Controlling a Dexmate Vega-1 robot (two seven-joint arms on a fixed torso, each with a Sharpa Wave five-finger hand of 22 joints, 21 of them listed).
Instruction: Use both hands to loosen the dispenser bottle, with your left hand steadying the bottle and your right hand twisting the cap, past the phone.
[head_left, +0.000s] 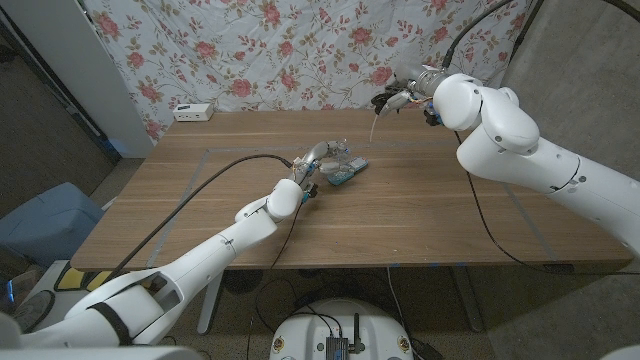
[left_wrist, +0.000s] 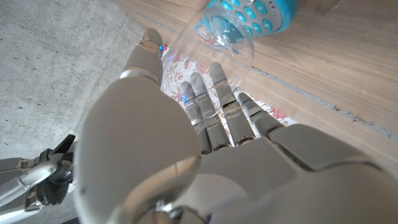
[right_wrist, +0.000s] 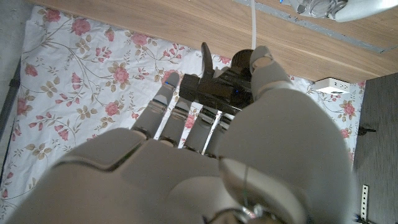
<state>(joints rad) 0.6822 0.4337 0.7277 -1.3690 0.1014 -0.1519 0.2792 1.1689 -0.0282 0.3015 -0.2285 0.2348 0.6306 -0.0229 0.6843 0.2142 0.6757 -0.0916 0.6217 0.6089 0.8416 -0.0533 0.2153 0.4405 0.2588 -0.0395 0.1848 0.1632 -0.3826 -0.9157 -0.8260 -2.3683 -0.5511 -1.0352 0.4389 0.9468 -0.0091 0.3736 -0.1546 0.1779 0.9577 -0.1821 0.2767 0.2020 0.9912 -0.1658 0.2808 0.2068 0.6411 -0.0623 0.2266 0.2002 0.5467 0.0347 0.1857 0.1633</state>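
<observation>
Left hand (head_left: 309, 168) fingers around one clear bottle (head_left: 336, 157) beside one phone (head_left: 345, 172); right hand (head_left: 398, 99) pinching one pump cap (right_wrist: 216, 87).

The bottle (left_wrist: 214, 43) is clear plastic, its cap off, held between the left hand's (head_left: 303, 172) fingers (left_wrist: 208, 93) and thumb, low over the table. The cap (right_wrist: 217, 90) is a black pump with a thin white tube (head_left: 374, 126) hanging from it, gripped in the raised right hand's (head_left: 402, 98) fingers (right_wrist: 177, 102), well apart from the bottle. The phone (left_wrist: 255, 14), teal with round buttons, lies on the wood just beyond the left fingertips
</observation>
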